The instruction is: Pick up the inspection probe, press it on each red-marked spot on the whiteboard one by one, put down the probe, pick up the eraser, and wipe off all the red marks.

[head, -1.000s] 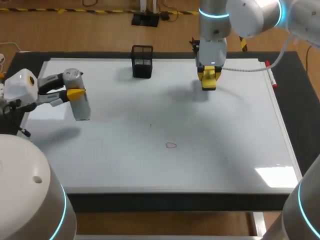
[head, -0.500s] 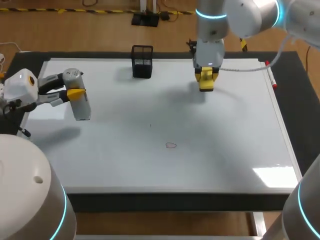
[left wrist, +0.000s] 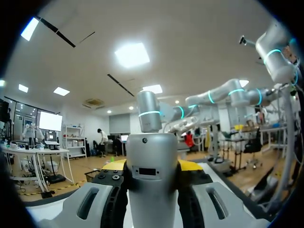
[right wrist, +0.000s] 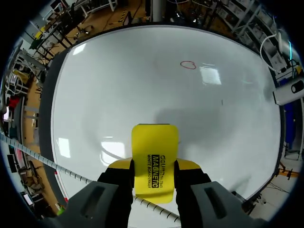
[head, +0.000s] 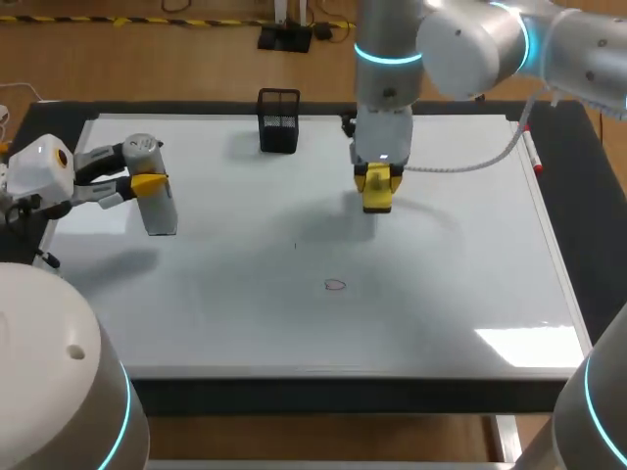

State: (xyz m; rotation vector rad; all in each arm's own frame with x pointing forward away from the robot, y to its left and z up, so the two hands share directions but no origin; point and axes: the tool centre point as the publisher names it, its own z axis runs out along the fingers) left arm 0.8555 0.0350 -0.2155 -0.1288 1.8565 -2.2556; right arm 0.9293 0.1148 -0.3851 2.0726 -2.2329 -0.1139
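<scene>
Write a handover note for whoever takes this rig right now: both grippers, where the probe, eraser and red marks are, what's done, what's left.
Left gripper: shut on the inspection probe, upright at the whiteboard's left side; not put down.
Right gripper: shut on the yellow eraser, over the board's middle.
Red mark: one small loop visible, unwiped, nearer the front edge than the eraser.
Done: eraser picked up; whether the mark was probed cannot be told.
Left: wipe the mark, set the probe down.

Cut off at edge: probe [left wrist: 152, 175] lower end; too small to identify: dark speck [head: 295, 245] on whiteboard [head: 441, 294].
</scene>
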